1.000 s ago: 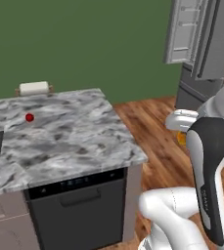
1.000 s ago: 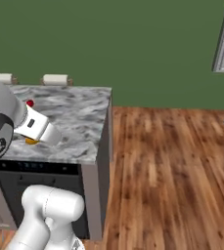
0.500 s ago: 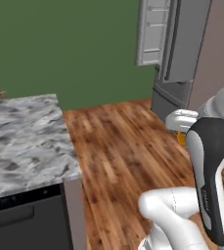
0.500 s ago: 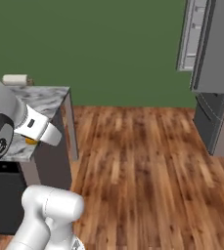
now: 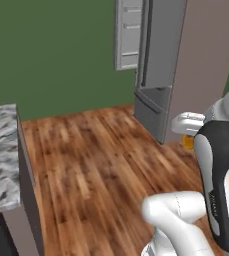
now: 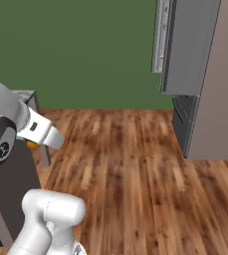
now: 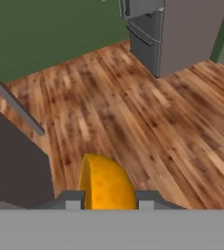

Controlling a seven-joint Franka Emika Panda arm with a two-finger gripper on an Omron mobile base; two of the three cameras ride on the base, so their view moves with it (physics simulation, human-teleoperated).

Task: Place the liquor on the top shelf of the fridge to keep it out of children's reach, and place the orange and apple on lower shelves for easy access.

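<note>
Orange [image 7: 106,184] sits pinched between the two dark finger tips of the gripper [image 7: 106,199], jaws pressed in against its sides; the hand view shows its rounded yellow-orange face rising between the tips. In the left base view a sliver of the orange [image 5: 188,142] shows just below the white hand, at the right edge beside the dark forearm link; in the right base view a small orange patch [image 6: 33,145] peeks out under the white wrist at the left. The fruit hangs in the air above the wooden floor [image 7: 133,117], touching nothing but the fingers. Fridge [image 5: 186,65] stands ahead and to the right, well apart from the gripper, tall and grey, with an upper door [image 5: 129,34] swung open toward the green wall [image 5: 51,50], its inner racks pale grey. A lower grey drawer front [image 5: 151,105] is closed beneath it. Marble-topped counter [image 5: 0,155] lies at the far left of the left base view, with a dark panel below its edge. Fridge interior shelves cannot be made out from these angles.
</note>
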